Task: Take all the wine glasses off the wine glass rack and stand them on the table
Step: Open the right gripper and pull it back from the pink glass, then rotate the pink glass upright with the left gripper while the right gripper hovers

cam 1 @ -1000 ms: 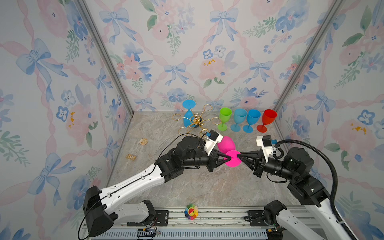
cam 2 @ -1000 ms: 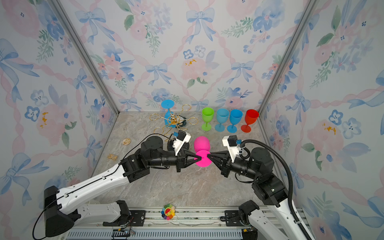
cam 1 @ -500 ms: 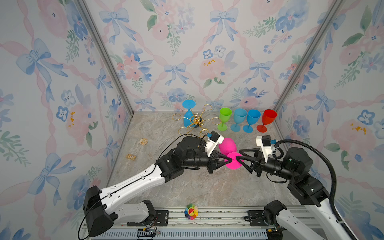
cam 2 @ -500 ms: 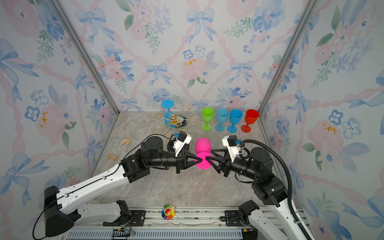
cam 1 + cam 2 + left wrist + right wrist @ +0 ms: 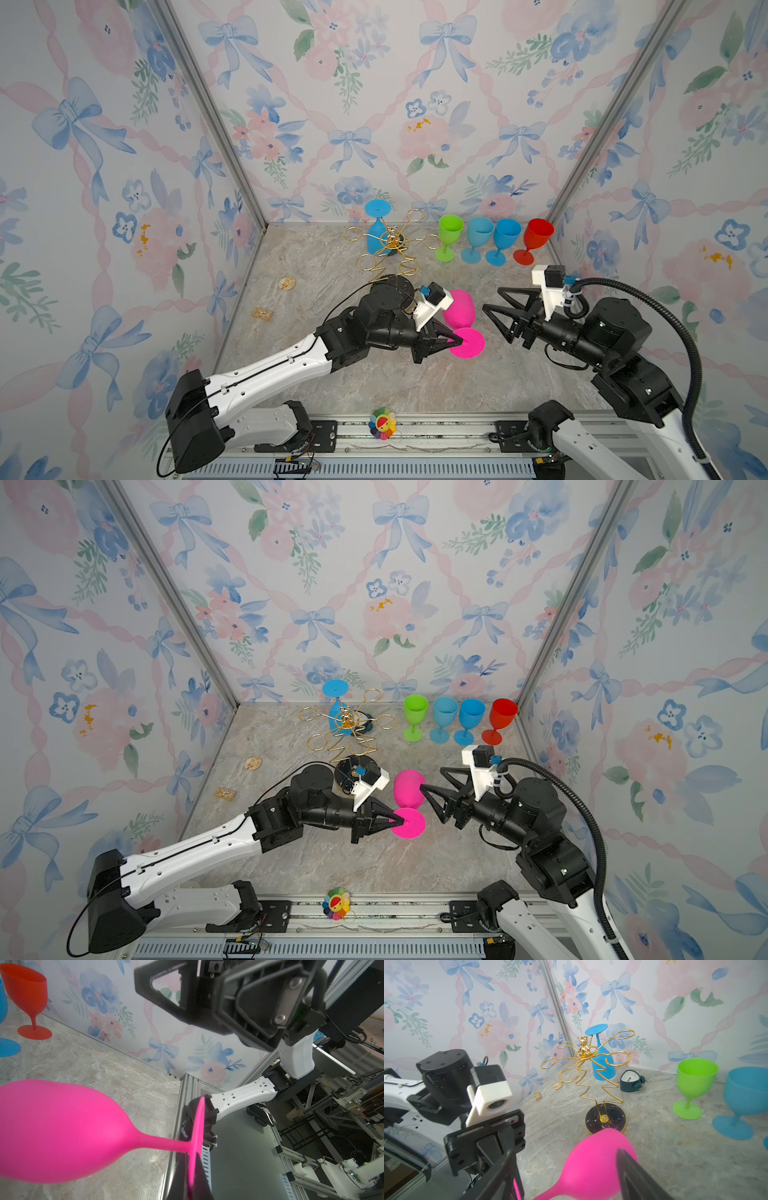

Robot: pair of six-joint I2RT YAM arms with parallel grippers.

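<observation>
A pink wine glass (image 5: 457,309) (image 5: 409,789) lies sideways in the air above the table. My left gripper (image 5: 459,341) (image 5: 401,821) is shut on the rim of its round foot, which the left wrist view shows as the pink wine glass (image 5: 62,1132) pinched edge-on. My right gripper (image 5: 491,299) (image 5: 432,778) stands open just right of the bowl, holding nothing. The gold wine glass rack (image 5: 392,240) (image 5: 584,1049) stands behind. A blue wine glass (image 5: 376,232) (image 5: 602,1064) hangs upside down on its far arm.
Along the back right stand a green glass (image 5: 449,241), two blue glasses (image 5: 478,243) and a red glass (image 5: 536,241). A small dark clock (image 5: 631,1081) sits behind the rack. Two crumbs (image 5: 286,282) lie at the left. Walls close in on three sides.
My right gripper has opened, let go of the pink glass's foot and drawn back to the right. The left gripper keeps its hold and has moved a little down and toward the front.
</observation>
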